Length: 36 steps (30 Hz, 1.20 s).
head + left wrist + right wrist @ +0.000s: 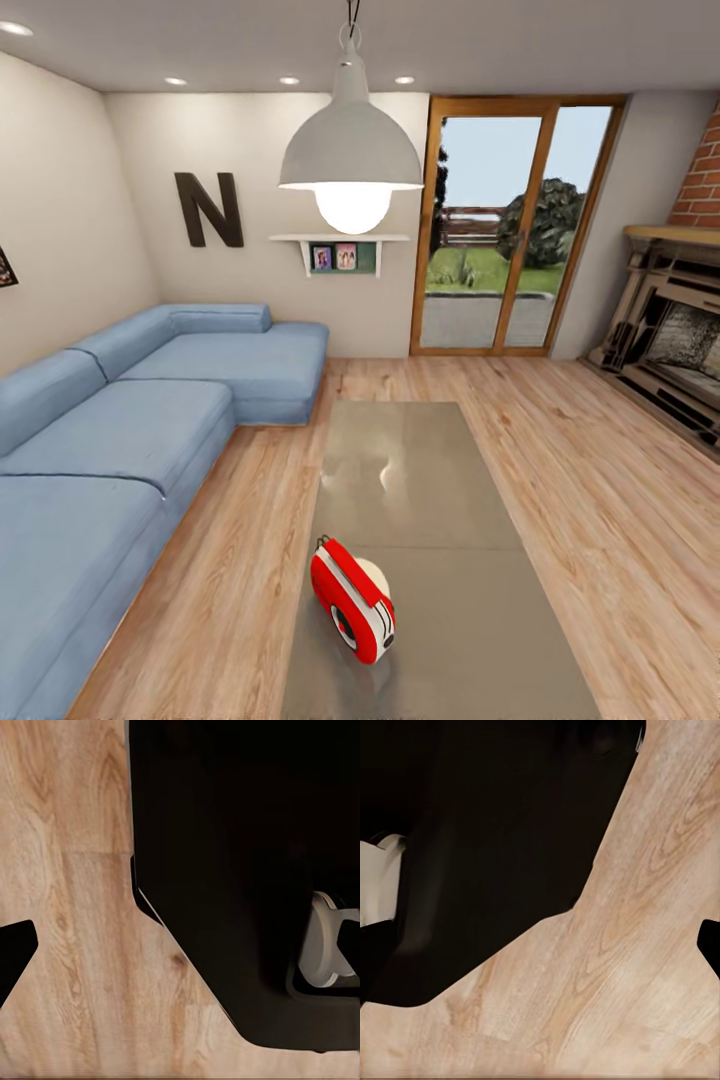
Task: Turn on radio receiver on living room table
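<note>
The radio receiver [351, 601] is red with a white band and a round dial face. It stands on the near end of the table [430, 470], a long low one with a glossy grey-brown top, in the living room. Both wrist views look down at the wood plank floor. My left gripper [180, 960] shows two dark fingertips, one at each side edge of the picture. My right gripper [540, 949] likewise shows two fingertips, one at each side edge. Each is spread wide with nothing held, well away from the radio.
A pale round disc [377, 573] lies just behind the radio. The blue L-shaped sofa [120, 440] runs along the table's left. A brick fireplace [670, 330] is at the right, glass doors [510, 230] at the back. A white pendant lamp [350, 150] hangs over the table. My black base [240, 870] is beside both grippers.
</note>
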Motion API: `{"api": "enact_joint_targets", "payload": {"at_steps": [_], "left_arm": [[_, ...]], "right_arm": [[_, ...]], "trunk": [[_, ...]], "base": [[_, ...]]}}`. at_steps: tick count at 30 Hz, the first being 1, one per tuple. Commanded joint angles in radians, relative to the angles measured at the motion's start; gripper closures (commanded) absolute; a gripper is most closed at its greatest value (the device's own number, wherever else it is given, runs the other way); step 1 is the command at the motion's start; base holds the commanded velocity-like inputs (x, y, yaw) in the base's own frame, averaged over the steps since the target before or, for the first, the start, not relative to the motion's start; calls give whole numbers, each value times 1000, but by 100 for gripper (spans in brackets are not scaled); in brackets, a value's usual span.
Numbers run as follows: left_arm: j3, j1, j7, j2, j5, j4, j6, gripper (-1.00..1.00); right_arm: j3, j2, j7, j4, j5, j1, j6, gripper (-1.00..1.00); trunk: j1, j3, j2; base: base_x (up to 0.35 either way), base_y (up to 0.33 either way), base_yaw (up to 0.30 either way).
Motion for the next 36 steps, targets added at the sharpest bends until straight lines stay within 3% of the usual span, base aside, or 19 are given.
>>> {"api": "enact_joint_targets", "payload": {"at_steps": [1,28,36], "left_arm": [[0,0,0,0,0,0,0,-100],[0,0,0,0,0,0,0,-100],[0,0,0,0,0,0,0,-100]], "right_arm": [[0,0,0,0,0,0,0,-100],[2,0,0,0,0,0,4,-100],[0,0,1,0,0,0,3,-100]], "trunk": [[-4,2,7],[-107,42,196],[-107,29,196]], "base": [[0,0,0],[0,0,0],[0,0,0]]}}
